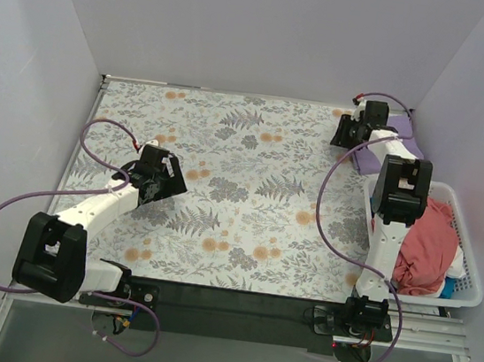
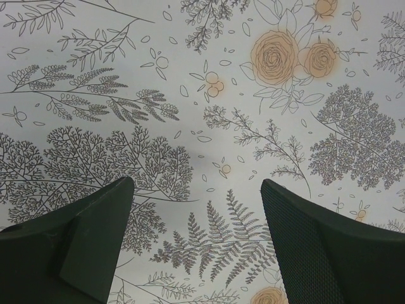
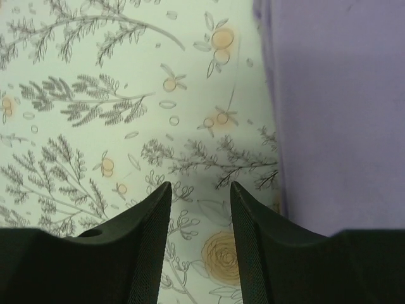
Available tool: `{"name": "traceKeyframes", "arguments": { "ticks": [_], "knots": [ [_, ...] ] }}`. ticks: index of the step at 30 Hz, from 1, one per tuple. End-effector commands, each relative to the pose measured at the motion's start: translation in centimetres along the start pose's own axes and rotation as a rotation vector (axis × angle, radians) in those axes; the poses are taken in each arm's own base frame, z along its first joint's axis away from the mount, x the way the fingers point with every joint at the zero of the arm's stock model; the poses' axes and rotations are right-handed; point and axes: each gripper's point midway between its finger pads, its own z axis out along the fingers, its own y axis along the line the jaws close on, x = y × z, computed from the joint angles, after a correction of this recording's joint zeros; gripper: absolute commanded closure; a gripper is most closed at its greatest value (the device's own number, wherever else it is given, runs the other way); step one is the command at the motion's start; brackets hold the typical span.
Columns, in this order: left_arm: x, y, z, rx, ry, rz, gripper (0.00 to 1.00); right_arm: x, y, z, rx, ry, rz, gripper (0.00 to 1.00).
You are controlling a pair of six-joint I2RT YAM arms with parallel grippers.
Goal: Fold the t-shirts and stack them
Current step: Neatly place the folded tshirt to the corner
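Note:
A folded lavender t-shirt (image 1: 399, 139) lies at the far right of the table; it fills the right side of the right wrist view (image 3: 342, 114). My right gripper (image 1: 344, 134) hovers just left of its edge, open and empty, jaws (image 3: 199, 196) over bare floral cloth. A coral-pink t-shirt (image 1: 425, 245) lies crumpled in the white basket (image 1: 471, 287), with bits of white and blue cloth (image 1: 453, 282) beside it. My left gripper (image 1: 180, 177) is open and empty over the left middle of the table, its jaws (image 2: 196, 190) wide apart above the print.
The floral tablecloth (image 1: 232, 189) covers the table. Grey walls close in the back and both sides. The right arm's upright links (image 1: 397, 201) reach up across the left part of the basket. Purple cables loop by both arms.

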Motion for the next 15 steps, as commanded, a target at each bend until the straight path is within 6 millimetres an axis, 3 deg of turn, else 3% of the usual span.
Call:
{"name": "traceKeyframes", "arguments": {
  "ticks": [1,6,11,15],
  "knots": [
    [-2.2,-0.8,-1.1,0.026,-0.075,-0.001,0.19,-1.9,0.5,0.8,-0.032,-0.039,0.046,0.51],
    [-2.5,-0.4,-1.3,0.009,-0.098,-0.004,0.19,-1.8,-1.4,2.3,0.044,-0.024,0.099,0.5],
    [-2.8,-0.1,-1.4,-0.004,-0.116,-0.008,0.2,-4.1,-3.0,3.0,0.104,-0.066,0.154,0.48],
    [-2.7,0.0,-1.3,-0.01,-0.111,-0.005,0.2,-4.5,-3.6,3.6,0.111,-0.073,0.209,0.47]
  ]
}}
